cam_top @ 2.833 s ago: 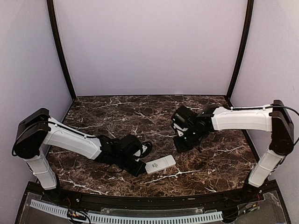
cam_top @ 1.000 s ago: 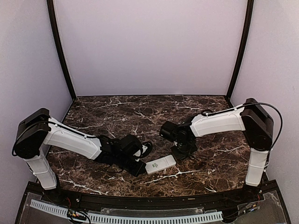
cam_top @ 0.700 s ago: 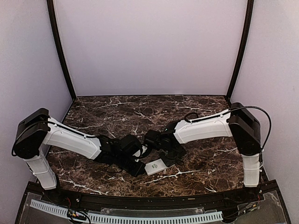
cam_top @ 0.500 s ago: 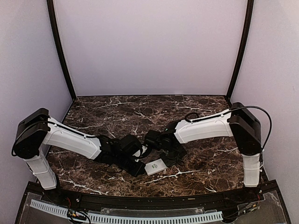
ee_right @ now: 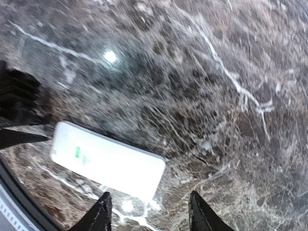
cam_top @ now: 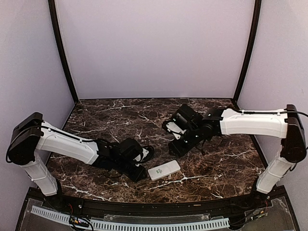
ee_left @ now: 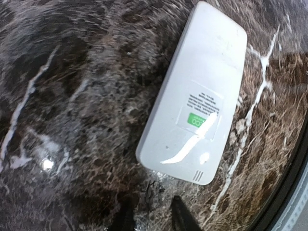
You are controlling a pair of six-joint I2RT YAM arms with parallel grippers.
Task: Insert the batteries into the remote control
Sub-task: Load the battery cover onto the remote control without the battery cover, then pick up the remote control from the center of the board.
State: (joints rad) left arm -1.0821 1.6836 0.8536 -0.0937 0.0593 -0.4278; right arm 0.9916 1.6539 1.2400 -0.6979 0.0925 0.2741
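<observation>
The remote control (cam_top: 164, 170) lies flat on the marble near the front edge, a white handset with a green label showing (ee_left: 195, 96). My left gripper (cam_top: 143, 172) sits low just off its left end, jaws slightly open with nothing between them (ee_left: 151, 221). My right gripper (cam_top: 175, 144) hovers above and behind the remote, open and empty (ee_right: 150, 214), with the remote (ee_right: 108, 161) below and left of its fingertips. The batteries are out of view.
The dark marble table (cam_top: 216, 163) ends at a black curved rail (cam_top: 144, 207) close in front of the remote. Purple walls close in the back and both sides.
My right arm has pulled back up and to the right, away from the remote, and its jaws have opened. The left jaws have parted and backed slightly off the remote's end.
</observation>
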